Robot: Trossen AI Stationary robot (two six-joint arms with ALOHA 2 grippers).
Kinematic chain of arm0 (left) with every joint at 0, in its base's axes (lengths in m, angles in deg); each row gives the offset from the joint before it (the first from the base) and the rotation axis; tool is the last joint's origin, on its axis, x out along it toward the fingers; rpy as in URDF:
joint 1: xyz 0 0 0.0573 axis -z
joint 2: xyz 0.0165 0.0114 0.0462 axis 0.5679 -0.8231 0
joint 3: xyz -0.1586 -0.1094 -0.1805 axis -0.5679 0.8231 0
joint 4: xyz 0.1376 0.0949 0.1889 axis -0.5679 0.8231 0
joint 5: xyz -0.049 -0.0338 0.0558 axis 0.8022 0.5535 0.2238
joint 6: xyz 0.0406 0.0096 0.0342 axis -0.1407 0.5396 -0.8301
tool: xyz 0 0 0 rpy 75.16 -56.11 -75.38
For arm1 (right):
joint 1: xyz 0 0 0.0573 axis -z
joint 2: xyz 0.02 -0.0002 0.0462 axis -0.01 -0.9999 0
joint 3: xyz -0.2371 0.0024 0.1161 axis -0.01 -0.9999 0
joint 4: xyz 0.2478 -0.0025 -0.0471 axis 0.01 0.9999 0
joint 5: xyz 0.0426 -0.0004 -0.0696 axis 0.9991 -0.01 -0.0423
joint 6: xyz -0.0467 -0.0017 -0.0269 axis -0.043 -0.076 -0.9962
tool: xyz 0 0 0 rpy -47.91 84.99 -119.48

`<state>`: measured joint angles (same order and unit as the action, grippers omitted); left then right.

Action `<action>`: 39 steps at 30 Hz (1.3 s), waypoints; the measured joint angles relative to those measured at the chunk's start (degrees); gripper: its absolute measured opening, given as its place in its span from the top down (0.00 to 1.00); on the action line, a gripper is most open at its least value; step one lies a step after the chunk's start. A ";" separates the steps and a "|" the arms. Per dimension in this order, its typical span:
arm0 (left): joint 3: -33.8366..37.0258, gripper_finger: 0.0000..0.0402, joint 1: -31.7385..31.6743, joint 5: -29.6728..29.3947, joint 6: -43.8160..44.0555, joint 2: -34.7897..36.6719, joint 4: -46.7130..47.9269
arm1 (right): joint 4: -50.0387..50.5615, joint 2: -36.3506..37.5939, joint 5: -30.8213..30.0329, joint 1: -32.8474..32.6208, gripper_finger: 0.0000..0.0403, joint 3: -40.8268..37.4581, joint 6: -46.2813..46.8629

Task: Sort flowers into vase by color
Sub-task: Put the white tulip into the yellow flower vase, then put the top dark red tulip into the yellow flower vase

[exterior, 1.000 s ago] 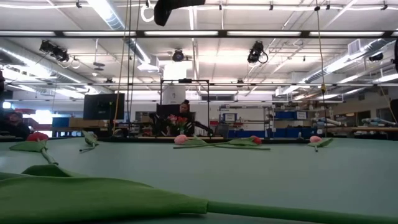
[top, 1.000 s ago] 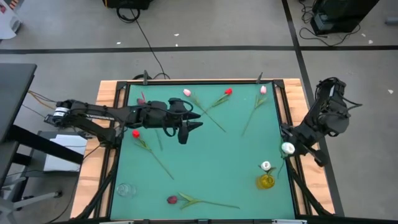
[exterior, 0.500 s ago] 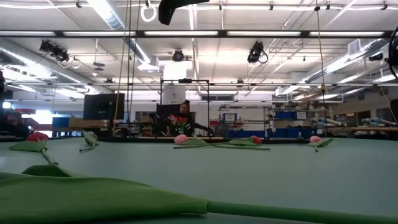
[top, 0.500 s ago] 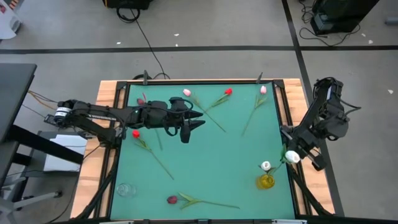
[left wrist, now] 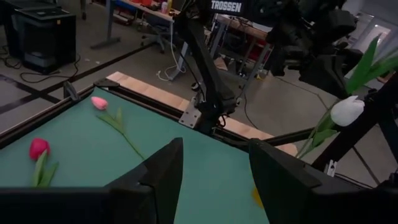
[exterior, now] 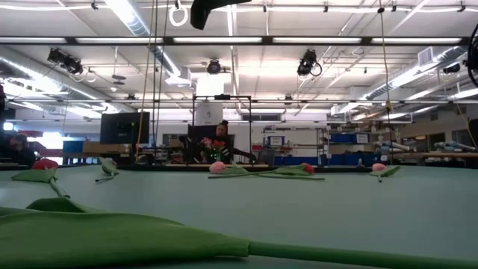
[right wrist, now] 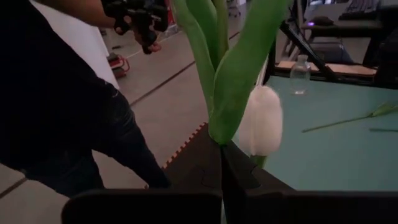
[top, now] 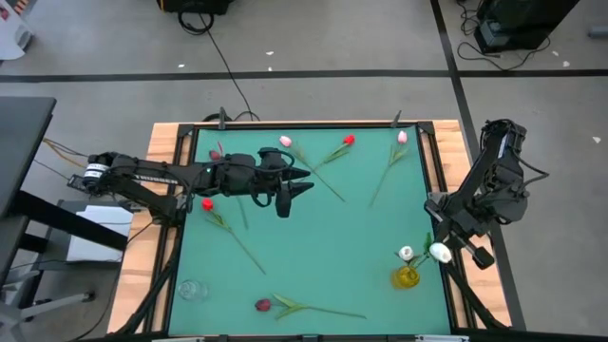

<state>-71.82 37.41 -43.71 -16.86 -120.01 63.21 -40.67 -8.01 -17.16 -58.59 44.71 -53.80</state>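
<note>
Several tulips lie flat on the green table: pink (top: 285, 142), red (top: 349, 140) and pink (top: 402, 137) ones at the far edge, a red one (top: 207, 203) at the left, a maroon one (top: 263, 305) near the front. A yellow vase (top: 407, 276) at the near right holds one white tulip (top: 406, 254). My right gripper (top: 445, 242) is shut on another white tulip (top: 440, 252), over the table's right edge, just beyond that vase. My left gripper (top: 290, 190) hangs open and empty high over the table's far left. My right gripper pinches the white tulip's green stem and leaves (right wrist: 219, 134) between its two shut fingers, right beside the white head (right wrist: 261, 121). The flower is lifted clear of the table, and its leaves stick out past the fingertips.
A clear glass vase (top: 191, 290) stands at the near left corner. A black frame (top: 429, 161) and wooden border run round the table. A person in dark clothes (right wrist: 56, 112) is beside the table's near side. The table's middle is bare mat.
My right gripper, still shut on the white tulip, has moved toward the table's near edge, rolling a little, and has brought the white head close beside the yellow vase.
</note>
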 joint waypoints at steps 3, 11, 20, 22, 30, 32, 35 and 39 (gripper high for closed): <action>0.00 0.53 0.00 0.01 -0.33 0.00 0.04 | 0.34 -0.27 0.49 -0.02 1.00 0.00 0.71; 0.00 0.53 0.00 0.05 -0.37 0.00 0.04 | 3.84 -2.34 1.76 0.00 0.84 0.00 3.51; 0.00 0.53 0.00 0.18 -0.29 0.00 0.13 | 3.95 -1.19 6.09 0.00 0.53 0.04 15.96; 0.00 0.53 0.00 0.18 -0.26 0.00 0.13 | 4.53 -0.32 7.20 0.00 0.49 0.14 22.40; 0.00 0.53 -1.70 0.18 6.02 0.00 3.74 | 1.98 4.52 4.31 0.50 0.48 1.40 36.77; 0.00 0.53 -2.36 -0.80 10.22 0.01 7.50 | -1.68 5.48 1.86 0.50 0.48 1.40 35.25; 0.00 0.53 -2.99 -5.01 19.36 0.02 18.19 | -7.28 6.22 -3.74 0.50 0.48 1.44 31.05; 0.00 0.53 -3.90 -8.90 35.78 0.02 36.63 | -9.60 6.35 -13.82 0.87 0.49 1.46 28.75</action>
<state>-71.82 33.51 -52.62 18.92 -119.98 99.85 -50.27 -1.66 -30.98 -57.72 46.17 -25.05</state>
